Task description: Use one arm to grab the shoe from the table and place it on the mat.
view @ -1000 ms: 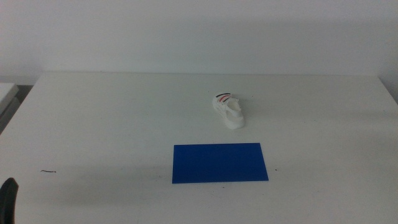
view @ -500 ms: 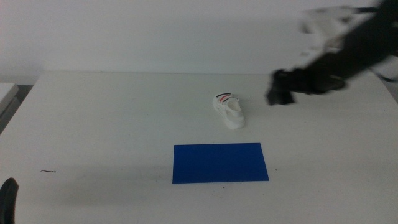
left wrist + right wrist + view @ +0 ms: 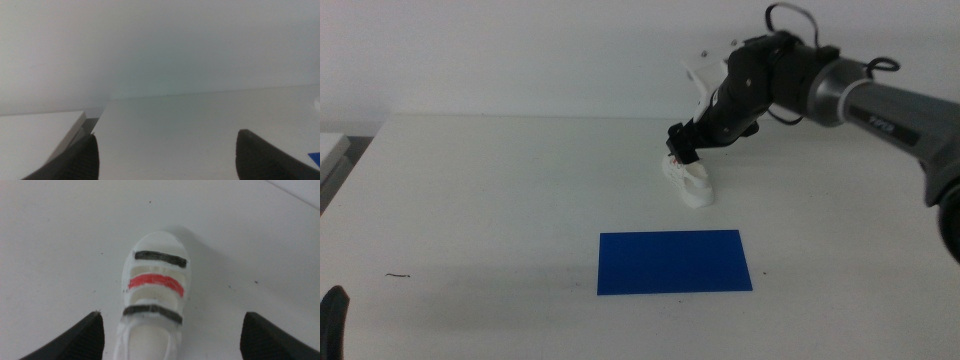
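Observation:
The small white shoe (image 3: pixel 692 182) with dark and red straps lies on the white table (image 3: pixel 500 200), just behind the blue mat (image 3: pixel 673 262). The right arm (image 3: pixel 820 85) reaches in from the right. Its gripper (image 3: pixel 682 145) hangs just above the shoe's strapped far end. In the right wrist view the shoe (image 3: pixel 152 300) lies between the two widely spread jaws, so the right gripper (image 3: pixel 172 335) is open and empty. The left gripper (image 3: pixel 332 318) waits at the bottom left corner. Its jaws (image 3: pixel 165 155) are open in the left wrist view, over bare table.
A small dark mark (image 3: pixel 398 275) lies on the table at the front left. A second white surface (image 3: pixel 330 150) adjoins the table's left edge. A white wall stands behind the table.
The right arm has swung in from the right and lowered its gripper over the shoe. One second ago it was out of view. The shoe and mat have not moved.

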Robot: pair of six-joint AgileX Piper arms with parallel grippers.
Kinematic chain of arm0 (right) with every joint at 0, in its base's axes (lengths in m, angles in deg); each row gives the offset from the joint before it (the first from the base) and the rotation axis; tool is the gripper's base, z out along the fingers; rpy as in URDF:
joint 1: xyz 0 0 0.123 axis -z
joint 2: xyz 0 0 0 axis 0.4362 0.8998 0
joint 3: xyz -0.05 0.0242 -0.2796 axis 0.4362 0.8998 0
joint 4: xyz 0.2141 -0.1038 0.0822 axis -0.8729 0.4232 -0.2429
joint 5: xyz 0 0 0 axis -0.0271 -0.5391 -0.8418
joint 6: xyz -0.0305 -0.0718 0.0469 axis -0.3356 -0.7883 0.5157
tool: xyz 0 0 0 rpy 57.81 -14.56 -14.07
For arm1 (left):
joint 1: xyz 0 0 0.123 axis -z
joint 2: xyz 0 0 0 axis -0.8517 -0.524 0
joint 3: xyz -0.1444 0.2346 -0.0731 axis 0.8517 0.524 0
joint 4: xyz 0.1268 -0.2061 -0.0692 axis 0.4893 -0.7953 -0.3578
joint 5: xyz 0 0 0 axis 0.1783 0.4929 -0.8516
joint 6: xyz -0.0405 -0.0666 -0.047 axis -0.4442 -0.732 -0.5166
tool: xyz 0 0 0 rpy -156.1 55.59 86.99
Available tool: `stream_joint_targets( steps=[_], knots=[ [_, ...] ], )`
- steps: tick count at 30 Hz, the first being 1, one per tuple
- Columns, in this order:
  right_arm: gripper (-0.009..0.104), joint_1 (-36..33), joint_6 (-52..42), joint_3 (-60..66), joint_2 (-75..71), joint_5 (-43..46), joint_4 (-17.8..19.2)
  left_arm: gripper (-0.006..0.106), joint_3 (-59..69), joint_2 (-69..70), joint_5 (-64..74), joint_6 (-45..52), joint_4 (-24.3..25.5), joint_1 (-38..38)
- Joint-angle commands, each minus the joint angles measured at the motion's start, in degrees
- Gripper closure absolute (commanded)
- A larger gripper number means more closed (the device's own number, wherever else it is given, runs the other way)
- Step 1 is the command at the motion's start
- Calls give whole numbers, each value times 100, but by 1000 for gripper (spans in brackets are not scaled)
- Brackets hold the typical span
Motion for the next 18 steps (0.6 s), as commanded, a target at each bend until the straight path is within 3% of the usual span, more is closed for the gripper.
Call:
stream_joint_targets(
  steps=[1, 6, 8, 12, 15, 18],
  knots=[
    [8, -27, -69, -86, 149, 246, 96, 7, 2, -28, -76, -8, -23, 1],
    [15, -63, -69, -86, 426, 431, 96, 7, 2, -28, -76, -8, -23, 1],
    [26, -77, -69, -86, 477, 482, 85, 7, 2, -28, -76, -8, -23, 1],
    [64, -77, -69, -86, 533, 546, -42, 7, 2, -28, -76, -8, -23, 1],
    [82, -95, -69, -86, 436, 271, -42, 7, 2, -28, -76, -8, -23, 1],
    [83, -219, -310, 152, -67, -108, -52, 7, 2, -28, -76, -8, -23, 1]
  ],
)
